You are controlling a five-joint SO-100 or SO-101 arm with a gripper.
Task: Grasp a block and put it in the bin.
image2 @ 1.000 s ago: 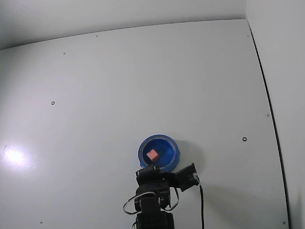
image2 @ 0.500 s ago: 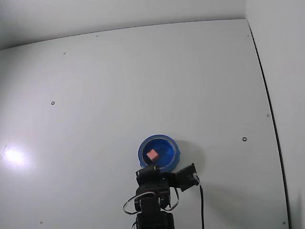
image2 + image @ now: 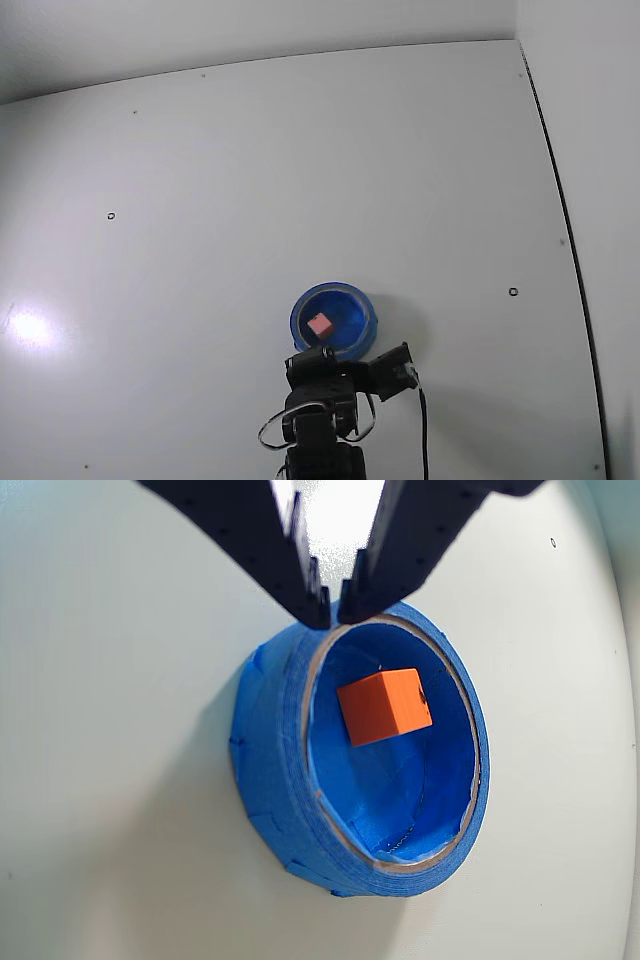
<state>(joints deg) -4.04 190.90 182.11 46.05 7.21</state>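
The arm [image 3: 322,425] enters the fixed view at the six o'clock edge, a black stack of joints foreshortened from above, with looped cables hanging at its sides and a dark cable trailing off toward five o'clock. A black motor housing juts from the wrist toward three o'clock. In the wrist view the gripper [image 3: 333,605] reaches in from twelve o'clock, its two black fingers [image 3: 250,530] tapering down and converging toward the centre of the frame. The tips stand almost together, only a thin sliver of gap showing between them, and nothing is held there. The inner edges of both fingers show stepped, toothed profiles.
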